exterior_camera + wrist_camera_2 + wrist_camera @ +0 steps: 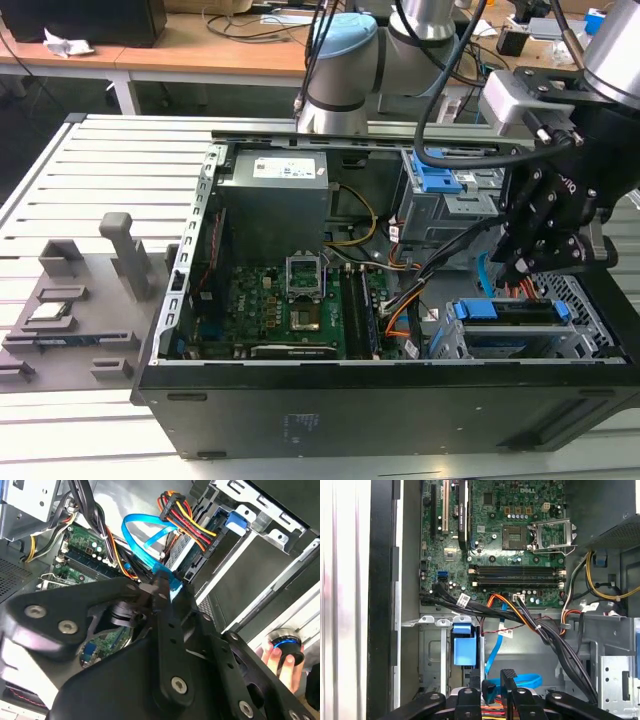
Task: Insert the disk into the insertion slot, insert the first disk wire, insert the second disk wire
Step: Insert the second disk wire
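The disk (520, 312) lies in the insertion slot (585, 300), a grey perforated cage at the case's front corner on the exterior view's right, with its blue carrier bracket (475, 310) facing the motherboard. In both wrist views the bracket (465, 650) (236, 522) is close to the fingers. My gripper (520, 262) hovers just above the cage, shut on the plug of a flat blue disk wire (167, 582) (489, 687). A red, yellow and black disk wire (187, 522) runs down to the disk's end; I cannot tell if it is seated.
A taller grey cage with blue latches (440, 190) stands behind the gripper. The power supply (275, 190), motherboard (290, 300) and loose cable bundles (540, 630) crowd the case. A grey fixture plate (70, 310) lies outside. A person's hand (277, 660) rests on a knob.
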`<state>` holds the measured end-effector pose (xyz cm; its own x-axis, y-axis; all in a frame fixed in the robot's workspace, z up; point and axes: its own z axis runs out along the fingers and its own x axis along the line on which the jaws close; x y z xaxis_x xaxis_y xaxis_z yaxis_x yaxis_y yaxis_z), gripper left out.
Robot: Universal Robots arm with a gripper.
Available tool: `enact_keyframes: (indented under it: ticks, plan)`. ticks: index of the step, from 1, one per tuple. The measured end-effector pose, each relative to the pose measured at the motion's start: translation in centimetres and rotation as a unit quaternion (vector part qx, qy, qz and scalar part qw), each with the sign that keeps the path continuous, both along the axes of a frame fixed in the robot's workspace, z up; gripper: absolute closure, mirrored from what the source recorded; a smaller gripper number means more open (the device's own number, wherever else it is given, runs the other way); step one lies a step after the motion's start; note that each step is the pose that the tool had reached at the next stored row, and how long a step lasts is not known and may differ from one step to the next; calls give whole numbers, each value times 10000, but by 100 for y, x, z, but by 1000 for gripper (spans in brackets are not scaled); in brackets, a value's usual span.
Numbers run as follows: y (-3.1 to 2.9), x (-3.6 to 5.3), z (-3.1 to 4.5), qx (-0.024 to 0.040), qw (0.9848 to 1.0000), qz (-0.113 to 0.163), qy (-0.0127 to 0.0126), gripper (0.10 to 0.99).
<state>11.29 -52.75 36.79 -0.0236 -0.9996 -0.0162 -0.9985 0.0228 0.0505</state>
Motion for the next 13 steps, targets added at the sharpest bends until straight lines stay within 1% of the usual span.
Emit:
enact_keyframes:
  ticks: [2, 5, 8, 9, 11, 13]
  plan:
    - [0, 0, 0, -2, 10000, 1, 0, 925]
    - [0, 0, 0, -4, 10000, 2, 0, 925]
    - [-79, -1, -15, -13, 10000, 1, 0, 925]
    - [-125, 1, -37, -21, 10000, 2, 0, 925]
    - [-162, 8, -78, -36, 10000, 3, 0, 925]
    - [-168, 32, -114, -41, 10000, 3, 0, 925]
